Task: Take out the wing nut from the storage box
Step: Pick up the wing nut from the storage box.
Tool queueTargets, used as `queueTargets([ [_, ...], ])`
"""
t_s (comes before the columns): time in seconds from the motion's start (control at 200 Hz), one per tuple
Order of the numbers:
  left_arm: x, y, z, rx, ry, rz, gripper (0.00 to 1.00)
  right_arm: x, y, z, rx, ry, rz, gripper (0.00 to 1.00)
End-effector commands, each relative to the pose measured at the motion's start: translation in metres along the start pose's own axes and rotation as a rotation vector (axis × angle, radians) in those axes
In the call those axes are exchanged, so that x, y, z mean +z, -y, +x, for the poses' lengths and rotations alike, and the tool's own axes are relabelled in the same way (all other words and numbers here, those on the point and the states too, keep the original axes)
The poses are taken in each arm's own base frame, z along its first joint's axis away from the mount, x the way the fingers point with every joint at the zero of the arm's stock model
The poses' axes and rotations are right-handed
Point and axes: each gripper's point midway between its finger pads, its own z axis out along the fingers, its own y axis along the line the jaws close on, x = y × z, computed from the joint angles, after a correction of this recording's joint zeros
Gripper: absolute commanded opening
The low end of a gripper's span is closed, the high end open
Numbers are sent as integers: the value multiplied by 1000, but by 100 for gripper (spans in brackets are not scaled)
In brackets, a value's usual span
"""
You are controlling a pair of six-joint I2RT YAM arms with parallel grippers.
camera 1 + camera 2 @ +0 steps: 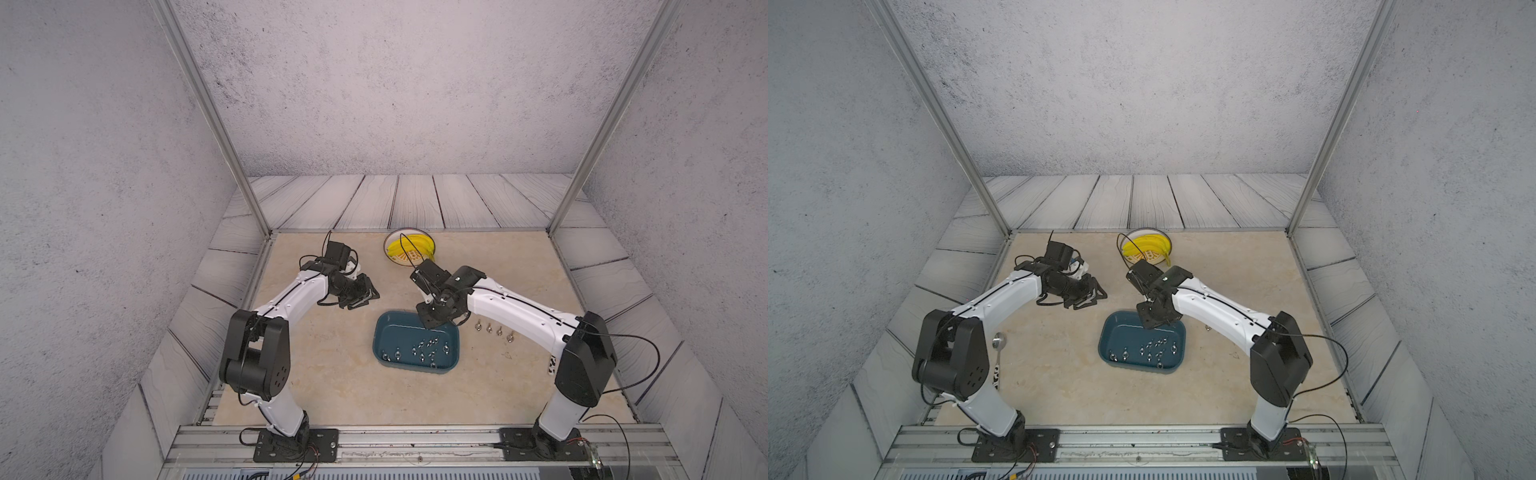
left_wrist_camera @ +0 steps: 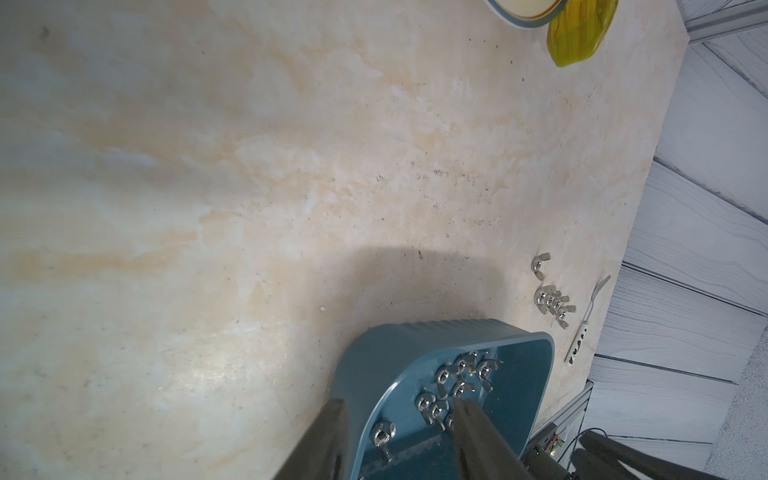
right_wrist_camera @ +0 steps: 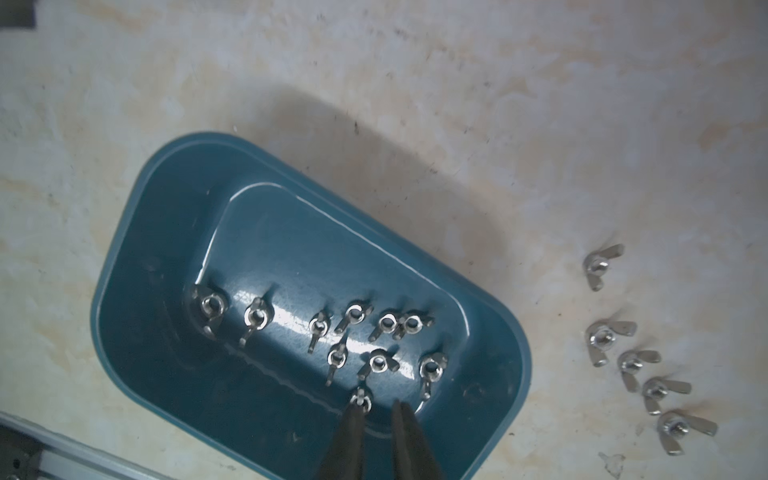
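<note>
Your right end effector (image 3: 377, 409) hangs over the shallow teal-blue plastic storage box (image 3: 124, 270), jaws narrowly parted and empty; the nearest small silver metal wing nut (image 3: 360, 400) lies on the box floor well below the fingertips (image 3: 355, 417), not in the gap, so shift sideways

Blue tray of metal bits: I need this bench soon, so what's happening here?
Wing nuts are being taken out of the storage box one at a time. The right tool hangs over the box, jaws slightly apart with nothing between them, well above the nuts. Five wing nuts lie on the table beside the box; about ten more are inside. The left tool is open and empty, off to the side.
</note>
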Motion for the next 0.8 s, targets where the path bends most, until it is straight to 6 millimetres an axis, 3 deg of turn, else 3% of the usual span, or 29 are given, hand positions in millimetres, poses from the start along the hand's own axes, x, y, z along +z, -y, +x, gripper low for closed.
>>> queueTargets([
  [0.0,1,0,9,-14,-21,17,48,18,-2,20,13,-96,-11,19],
  [0.1,10,-10,15,-47,-45,4,47,12,19,18,51,-48,95,16],
  [0.255,17,-33,19,-105,-29,-34,43,-17,66,17,155,47,267,0],
  [0.445,25,-37,25,-110,-66,-32,26,-16,107,49,259,-30,323,0],
  [0.535,28,-40,31,-120,-84,-31,18,-8,111,68,297,-90,309,0],
  [0.636,31,-43,38,-131,-97,-22,11,5,103,82,312,-144,256,0],
  [0.796,34,-47,54,-143,-127,-22,2,17,93,74,301,-161,213,0],
])
